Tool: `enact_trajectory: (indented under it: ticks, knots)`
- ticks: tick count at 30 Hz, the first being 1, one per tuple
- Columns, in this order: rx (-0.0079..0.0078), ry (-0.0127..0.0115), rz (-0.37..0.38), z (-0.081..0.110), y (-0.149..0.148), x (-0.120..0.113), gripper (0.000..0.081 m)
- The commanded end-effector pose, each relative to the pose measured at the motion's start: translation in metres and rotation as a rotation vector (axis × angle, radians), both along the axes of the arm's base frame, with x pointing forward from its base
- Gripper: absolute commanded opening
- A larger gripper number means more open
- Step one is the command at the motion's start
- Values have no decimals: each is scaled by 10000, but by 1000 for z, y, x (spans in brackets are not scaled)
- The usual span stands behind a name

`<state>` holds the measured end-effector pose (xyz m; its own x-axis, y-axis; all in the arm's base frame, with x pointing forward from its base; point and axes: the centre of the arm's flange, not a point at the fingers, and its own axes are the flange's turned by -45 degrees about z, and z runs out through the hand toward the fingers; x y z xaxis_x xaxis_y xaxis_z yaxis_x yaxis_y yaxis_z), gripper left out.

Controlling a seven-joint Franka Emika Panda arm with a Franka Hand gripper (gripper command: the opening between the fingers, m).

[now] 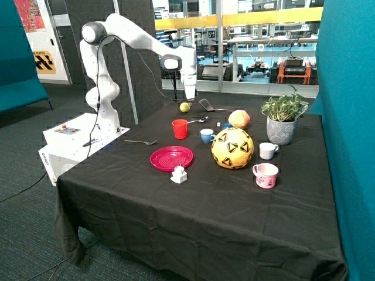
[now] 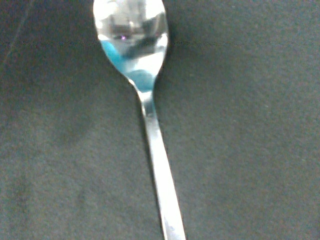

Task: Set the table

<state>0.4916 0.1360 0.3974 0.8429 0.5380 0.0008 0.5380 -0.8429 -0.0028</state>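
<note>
a yellow ball [image 1: 232, 148], a potted plant [image 1: 283, 119] and teal screens [image 1: 348, 117] are in view.

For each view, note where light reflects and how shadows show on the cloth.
Wrist view: the bowl of the spoon mirrors bright and blue patches, while the cloth of the table stays matte, with no glare. Outside view: the glass wall behind is brightest; the black cloth shows hardly any shadow under the ball; the gripper hangs over the spoon.
</note>
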Motion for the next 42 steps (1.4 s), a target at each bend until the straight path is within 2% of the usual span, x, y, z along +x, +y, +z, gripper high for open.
enact_trajectory:
  ticks: [1, 3, 13, 28, 42]
  knots:
    - [-27, -9, 295, -14, 16, -4, 523]
    - [-27, -9, 332, -22, 23, -6, 518]
    - [-27, -9, 419, -37, 38, -4, 511]
    - [-27, -9, 88, -58, 34, 2, 518]
    - [-27, -9, 185, -73, 33, -6, 527]
